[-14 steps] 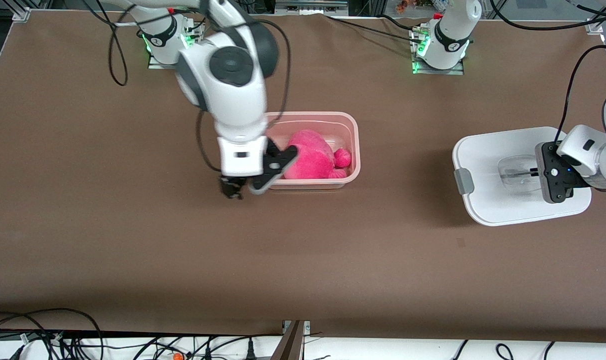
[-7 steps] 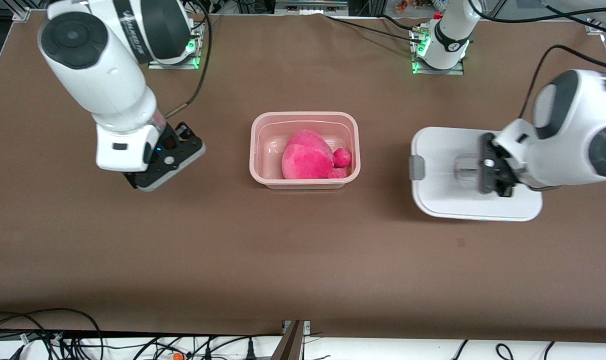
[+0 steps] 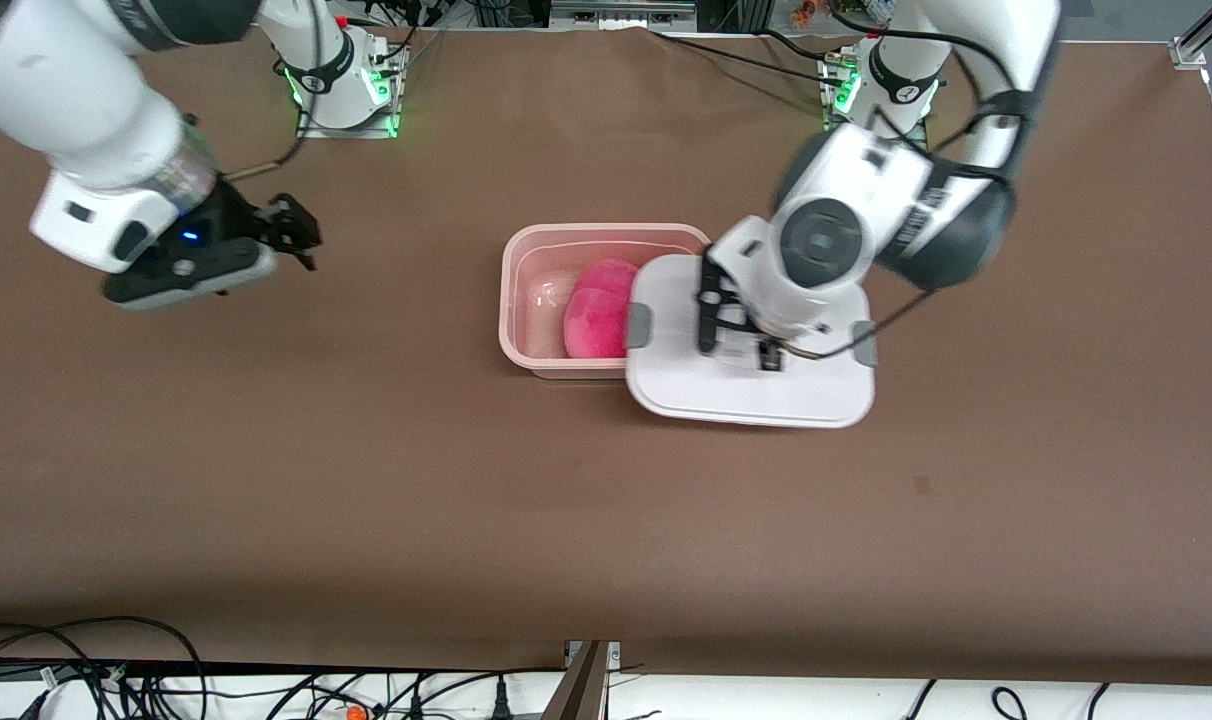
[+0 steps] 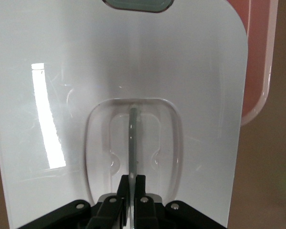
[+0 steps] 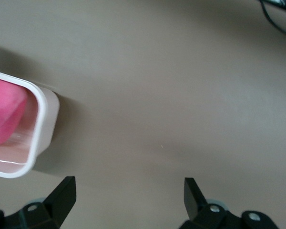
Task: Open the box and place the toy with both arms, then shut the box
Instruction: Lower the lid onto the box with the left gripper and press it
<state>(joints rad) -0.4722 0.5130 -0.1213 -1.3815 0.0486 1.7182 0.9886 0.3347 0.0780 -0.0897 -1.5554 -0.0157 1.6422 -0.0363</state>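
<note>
The pale pink box (image 3: 526,300) stands open near the middle of the brown worktop (image 3: 366,480), and the bright pink toy (image 3: 596,310) lies inside it, toward the left arm's end of the tub. The white lid (image 3: 746,385) is held in the air over that end of the box, covering part of the toy and the tub's rim there, with the rest of it over bare worktop; one grey clip (image 3: 637,327) shows on its edge above the toy and a second grey clip (image 3: 865,344) on the edge toward the left arm's end. The left gripper (image 3: 736,325) is closed on the lid's clear recessed handle (image 4: 132,143); in the left wrist view its black fingers (image 4: 139,188) pinch the thin upright fin of that handle, and the box rim curves past the lid's edge. The right gripper (image 3: 291,232) hangs over bare worktop toward the right arm's end, well apart from the box, with its fingers (image 5: 63,193) spread wide and holding nothing. The worktop is a plain matte brown sheet; both arm bases sit along its edge farthest from the front camera with green lights lit, and black cables (image 3: 86,660) trail along the nearest edge.
</note>
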